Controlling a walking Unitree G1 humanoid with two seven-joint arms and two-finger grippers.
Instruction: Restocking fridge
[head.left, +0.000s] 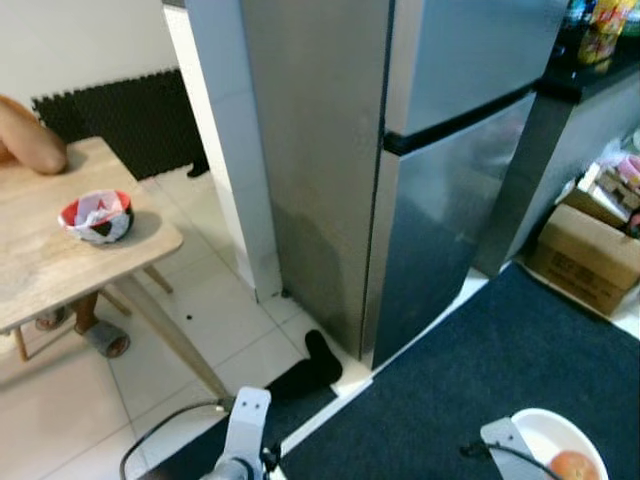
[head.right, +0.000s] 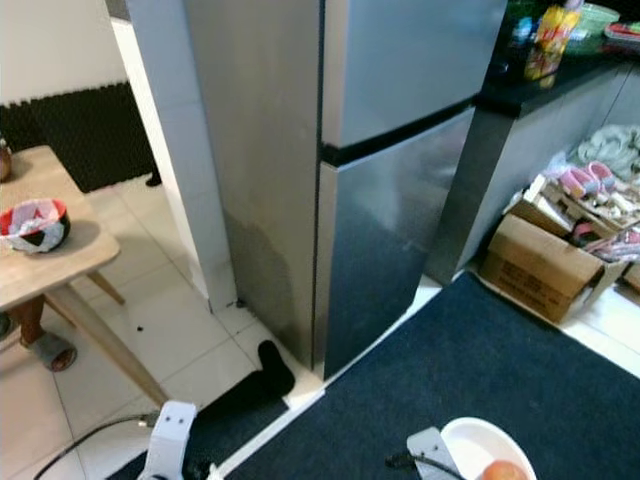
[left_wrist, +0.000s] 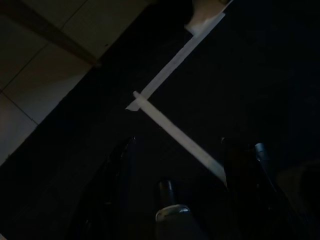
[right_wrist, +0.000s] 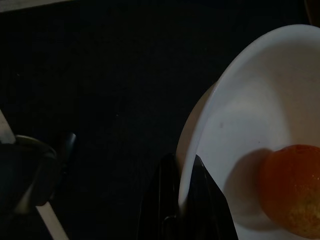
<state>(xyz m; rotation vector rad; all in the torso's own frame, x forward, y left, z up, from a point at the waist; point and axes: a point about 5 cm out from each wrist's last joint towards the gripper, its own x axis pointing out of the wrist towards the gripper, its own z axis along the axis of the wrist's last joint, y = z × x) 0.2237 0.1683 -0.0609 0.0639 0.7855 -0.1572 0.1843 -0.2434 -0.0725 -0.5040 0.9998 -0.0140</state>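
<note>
A light wooden table (head.left: 50, 250) stands at the far left, bearing a red-rimmed bowl (head.left: 97, 216) with crumpled paper inside. Beneath the table, a sandalled foot (head.left: 104, 338) rests on the pale tiled floor (head.left: 200, 310). A dark blue rug (head.left: 480, 370) covers the near right. At the far right sits an open cardboard box (head.right: 545, 262) beside a dark countertop (head.right: 540, 85) with bottles.

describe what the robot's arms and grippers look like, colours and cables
Two light grey arms, left arm and right arm, each trailed by a thin black cable. The left gripper has two long glossy black fingers with a silvery metal piece between them. The right gripper has matching black fingers.
</note>
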